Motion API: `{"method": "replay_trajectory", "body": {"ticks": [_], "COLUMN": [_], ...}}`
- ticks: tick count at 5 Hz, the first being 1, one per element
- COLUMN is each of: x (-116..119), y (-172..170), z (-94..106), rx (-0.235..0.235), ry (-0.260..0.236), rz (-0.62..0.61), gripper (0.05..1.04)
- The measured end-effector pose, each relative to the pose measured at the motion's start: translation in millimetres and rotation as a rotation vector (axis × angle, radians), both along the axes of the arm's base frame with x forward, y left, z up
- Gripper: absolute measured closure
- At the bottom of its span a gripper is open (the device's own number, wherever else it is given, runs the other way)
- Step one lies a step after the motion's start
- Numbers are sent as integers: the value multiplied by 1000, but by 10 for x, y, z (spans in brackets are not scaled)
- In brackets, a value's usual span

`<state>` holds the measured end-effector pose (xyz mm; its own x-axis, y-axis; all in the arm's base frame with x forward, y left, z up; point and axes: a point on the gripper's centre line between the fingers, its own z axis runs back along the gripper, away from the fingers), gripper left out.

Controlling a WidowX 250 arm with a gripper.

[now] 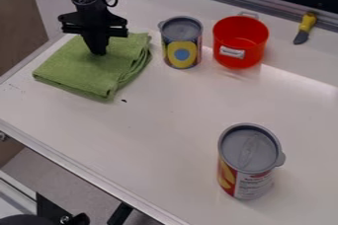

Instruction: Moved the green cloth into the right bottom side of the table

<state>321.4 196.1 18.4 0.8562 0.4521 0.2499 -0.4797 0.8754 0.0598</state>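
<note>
The black gripper (pixel 98 50) hangs at the upper left, its tip against the top of the green cloth (pixel 82 72). The cloth lies folded in a thick, roughly square pad on the left part of the white table (pixel 158 120), near its left edge. Whether the fingers have any of the fabric between them is hidden from this angle.
A lidded can (pixel 181 44) stands just right of the cloth, beside a red pot (pixel 240 41). Behind, at the upper right, lies a yellow-handled knife (pixel 306 27). Another lidded can (pixel 249 162) stands at the lower right. The table's front edge runs diagonally across the lower left.
</note>
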Motion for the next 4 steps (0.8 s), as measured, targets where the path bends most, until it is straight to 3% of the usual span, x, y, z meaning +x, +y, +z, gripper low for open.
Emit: {"method": "replay_trajectory", "body": {"ticks": [2, 4], "x": [-150, -439], "y": [-47, -326], "z": [-143, -162], "rx": [-34, -55], "ry": [3, 43], "rz": [85, 94], "gripper": [1031, 1031]}}
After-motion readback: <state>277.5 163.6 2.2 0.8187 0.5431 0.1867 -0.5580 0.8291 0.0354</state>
